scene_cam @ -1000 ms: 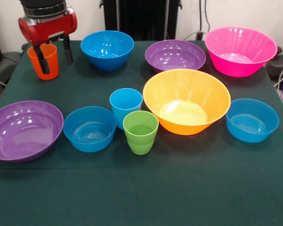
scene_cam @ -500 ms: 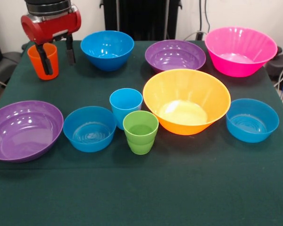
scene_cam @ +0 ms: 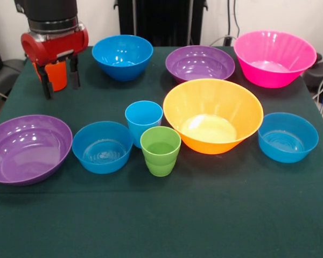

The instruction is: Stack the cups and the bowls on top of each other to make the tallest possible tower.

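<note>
Item: orange cup (scene_cam: pixel 57 75), far corner of the counter (scene_cam: pixel 204 215), standing upright behind the claw (scene_cam: pixel 60 81), whose two fingers hang spread apart in front of it, gripping nothing. You have no tower begun: every piece sits singly. Blue cup (scene_cam: pixel 143 122) and green cup (scene_cam: pixel 160 150) touch or nearly touch at centre, beside the small blue bowl (scene_cam: pixel 102 146) and the big orange-yellow bowl (scene_cam: pixel 212 115). Purple bowls (scene_cam: pixel 28 148) (scene_cam: pixel 199 63), pink bowl (scene_cam: pixel 274 57) and two more blue bowls (scene_cam: pixel 122 56) (scene_cam: pixel 287 136) lie around them. Risks for you: a finger clipping the orange cup's rim and tipping it off the counter's edge; a crowded reach at centre knocking the paired cups; glossy, tapered walls slipping from a loose grip.
</note>
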